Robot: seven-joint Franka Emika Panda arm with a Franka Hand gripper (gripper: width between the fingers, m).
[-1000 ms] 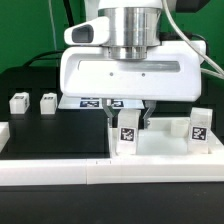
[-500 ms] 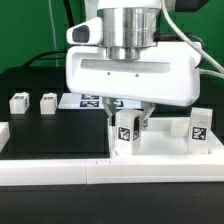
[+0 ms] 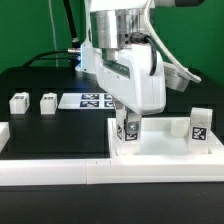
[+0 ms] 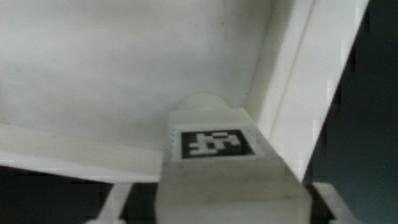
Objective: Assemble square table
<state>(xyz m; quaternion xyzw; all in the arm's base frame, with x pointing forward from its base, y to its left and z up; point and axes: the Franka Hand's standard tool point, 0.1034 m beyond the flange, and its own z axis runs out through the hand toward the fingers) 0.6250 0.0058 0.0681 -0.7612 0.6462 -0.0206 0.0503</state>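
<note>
On my exterior feed, at that view's far left, a first spare leg [image 3: 17, 101] and a second spare leg [image 3: 48, 101] sit side by side on the black table [image 3: 50, 135], close together but not touching. Just to their right the marker board [image 3: 95, 99] lies flat. A white rail [image 3: 50, 172] runs along the near edge of the table.

In the middle the arm reaches down from above. Its pincer [image 3: 127, 125] is pinching the held leg [image 3: 127, 132], one finger on each side. That small white block is upright, with its black-and-white tag facing the camera. It is at the left corner of the square top [image 3: 165, 142], the white tray with a raised rim that lies on the table on the exterior view's right. I cannot tell from here whether the leg's foot is seated in the top.

Further right, a standing leg [image 3: 199, 124] is upright near the top's right edge, its tag also facing the camera.

On the wrist feed the held leg [image 4: 217, 150] fills the lower middle. Its tip is close to the corner where the square top's [image 4: 107, 90] floor meets the rim.
</note>
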